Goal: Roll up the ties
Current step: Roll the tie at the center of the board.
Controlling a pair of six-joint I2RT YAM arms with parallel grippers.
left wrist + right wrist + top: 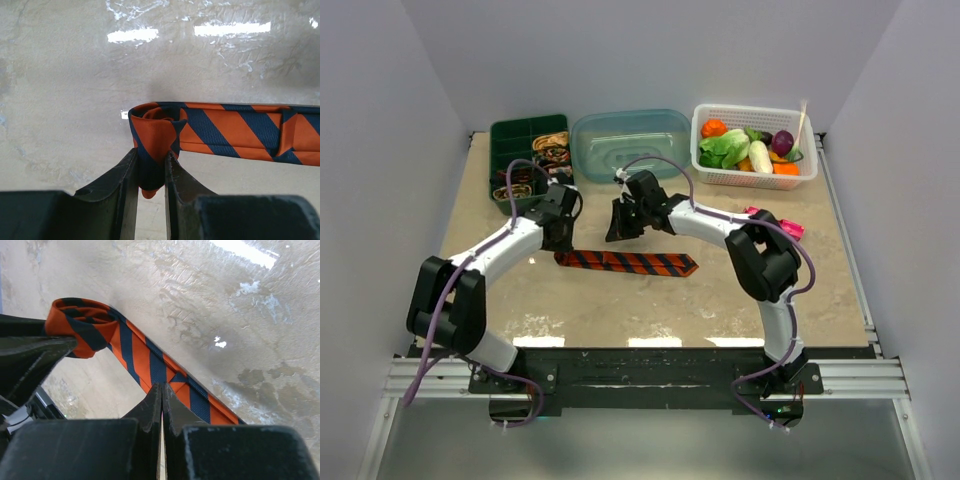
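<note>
Left gripper clamped on the curled end of the orange fabric necktie with dark navy diagonal stripes; right gripper closed on nothing.

The necktie lies flat on the beige stone-look table, on the near side of the translucent blue-green plastic tub. Its pointed end is toward the tub's right. Its left end is rolled into a small loop pinched between the left fingers. The right jaws are pressed together, tips over the tie's strip next to that loop; cannot tell if they touch it. A dark green compartment tray sits just left of the tub and holds small brown and tan patterned coiled ties. A white plastic basket of toy vegetables is right of the tub. A pink flat gadget lies near-right of the tub, partly hidden by the right arm.
</note>
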